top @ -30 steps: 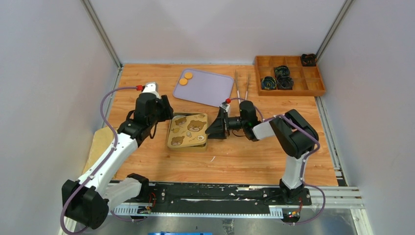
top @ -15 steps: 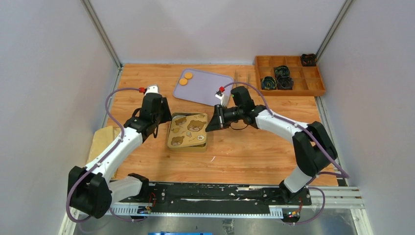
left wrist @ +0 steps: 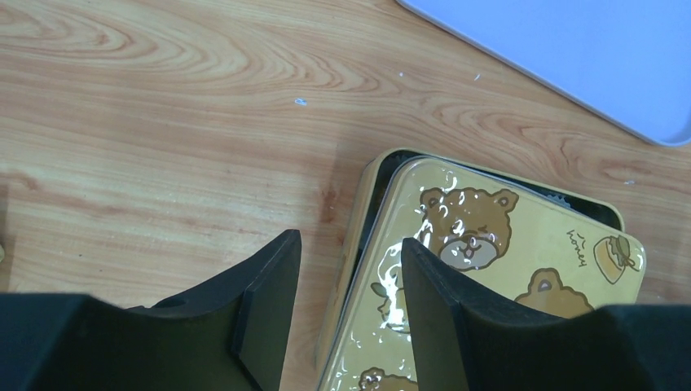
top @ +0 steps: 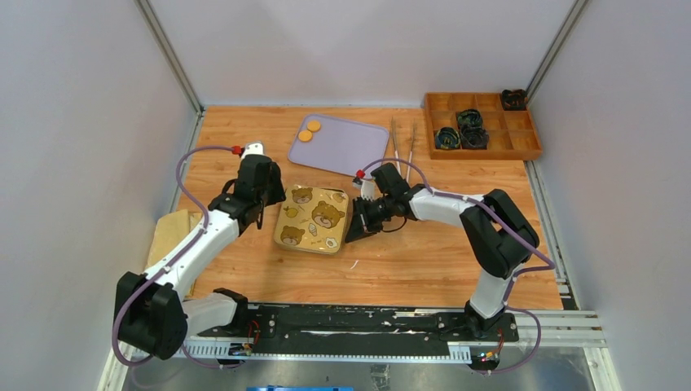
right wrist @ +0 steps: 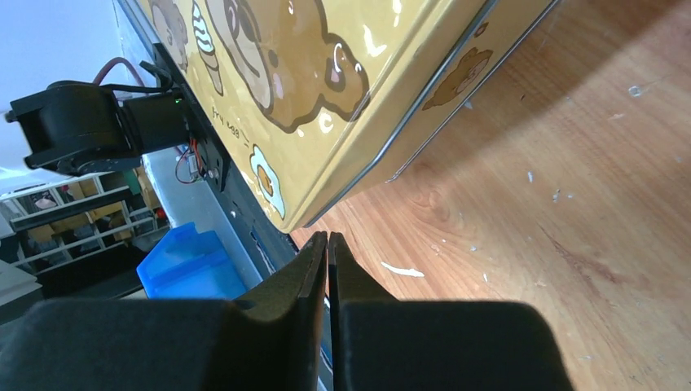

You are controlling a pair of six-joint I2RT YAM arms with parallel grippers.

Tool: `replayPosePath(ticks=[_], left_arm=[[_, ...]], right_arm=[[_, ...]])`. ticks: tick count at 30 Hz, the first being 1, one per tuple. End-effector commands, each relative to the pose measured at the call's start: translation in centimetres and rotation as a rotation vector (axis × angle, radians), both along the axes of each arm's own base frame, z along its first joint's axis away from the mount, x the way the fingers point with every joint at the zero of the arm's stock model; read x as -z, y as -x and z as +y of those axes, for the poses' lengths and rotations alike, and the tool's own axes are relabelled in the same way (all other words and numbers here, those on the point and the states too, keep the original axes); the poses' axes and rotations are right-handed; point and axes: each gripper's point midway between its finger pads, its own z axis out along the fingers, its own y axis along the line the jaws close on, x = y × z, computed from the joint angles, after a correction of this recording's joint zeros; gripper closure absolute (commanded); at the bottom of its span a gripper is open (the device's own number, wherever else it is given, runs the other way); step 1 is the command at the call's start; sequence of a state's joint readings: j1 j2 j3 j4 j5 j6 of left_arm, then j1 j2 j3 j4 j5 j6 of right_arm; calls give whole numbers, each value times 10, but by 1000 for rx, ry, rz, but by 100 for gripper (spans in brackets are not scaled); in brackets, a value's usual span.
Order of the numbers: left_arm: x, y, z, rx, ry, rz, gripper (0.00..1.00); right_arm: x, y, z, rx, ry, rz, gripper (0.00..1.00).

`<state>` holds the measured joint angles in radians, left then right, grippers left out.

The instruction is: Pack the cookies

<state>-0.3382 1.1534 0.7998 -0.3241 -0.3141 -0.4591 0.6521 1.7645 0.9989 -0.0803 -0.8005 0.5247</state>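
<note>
Seen from above, two orange cookies (top: pixel 305 136) lie on the upper left corner of a lilac tray (top: pixel 350 151), upper centre of the frame. Below it sits a yellow bear-printed tin (top: pixel 314 218). The left gripper (left wrist: pixel 349 244) holds its fingers apart, straddling the tin's left edge. The right gripper (right wrist: pixel 327 238), fingers pressed together, is by the tin's lower right corner.

White links (top: pixel 195 244), black joints (top: pixel 259 181), black end effectors (left wrist: pixel 349 241) (right wrist: pixel 327 238), purple cables (top: pixel 183 163), red connectors (top: pixel 235 149).
</note>
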Motion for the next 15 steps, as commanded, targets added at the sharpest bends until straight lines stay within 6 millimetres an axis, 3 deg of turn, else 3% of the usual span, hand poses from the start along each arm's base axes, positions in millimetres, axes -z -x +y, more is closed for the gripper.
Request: replayPosePath(ticks=[1,5,10,15], left_arm=[[6,-3,2,-16,-21,3,46],[23,-2,11,-67,-58,47,46],[49,1,34,-180,-176,168,54],[70,-1,34,-202,-182,231,60]], right_arm=[[4,-3,0,1,36,-25,92],[2,-8,-3,20,68,-47,93],[-5,-22,-15,48,191,-107,94],[-3,-35,-15,47,262,-122,98]])
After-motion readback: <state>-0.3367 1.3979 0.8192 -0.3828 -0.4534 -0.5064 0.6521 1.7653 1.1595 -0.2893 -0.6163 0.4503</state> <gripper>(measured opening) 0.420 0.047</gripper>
